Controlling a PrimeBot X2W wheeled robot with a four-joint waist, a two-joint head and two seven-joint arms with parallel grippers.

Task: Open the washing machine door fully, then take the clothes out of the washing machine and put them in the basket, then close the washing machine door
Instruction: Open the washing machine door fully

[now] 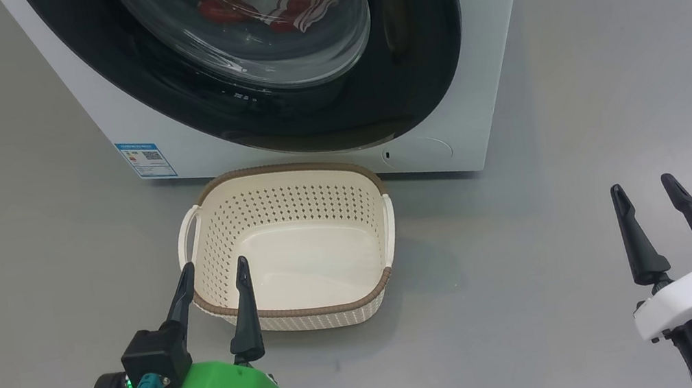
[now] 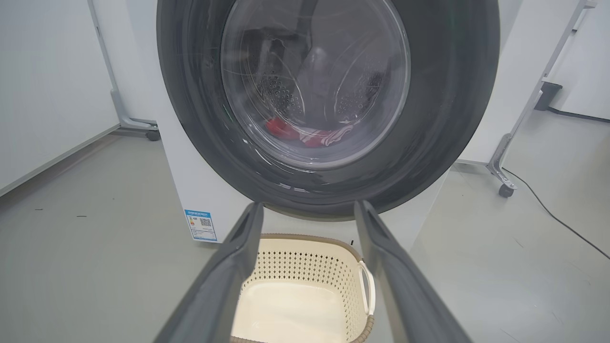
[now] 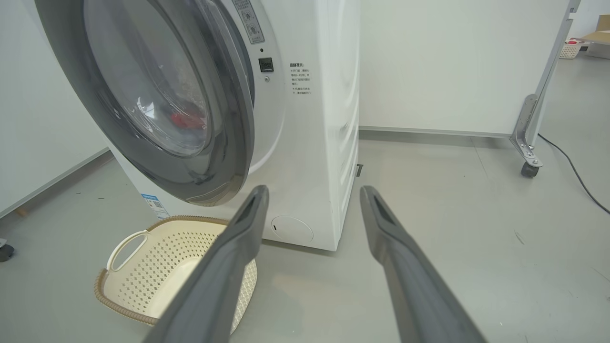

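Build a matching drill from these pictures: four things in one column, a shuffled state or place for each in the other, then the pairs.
Column one:
1. washing machine door
2. clothes
3. basket
4. right gripper

Column two:
A. empty, standing on the floor
B. open, holding nothing
C. red and white, behind the door
D. glossy black rim

Pairs: 1-D, 2-C, 3-A, 4-B

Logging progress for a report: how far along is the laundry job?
Nothing looks done. The washing machine door is not fully open, the clothes lie behind its glass, and the basket is empty. Left gripper and right gripper are open, holding nothing. All steps remain.
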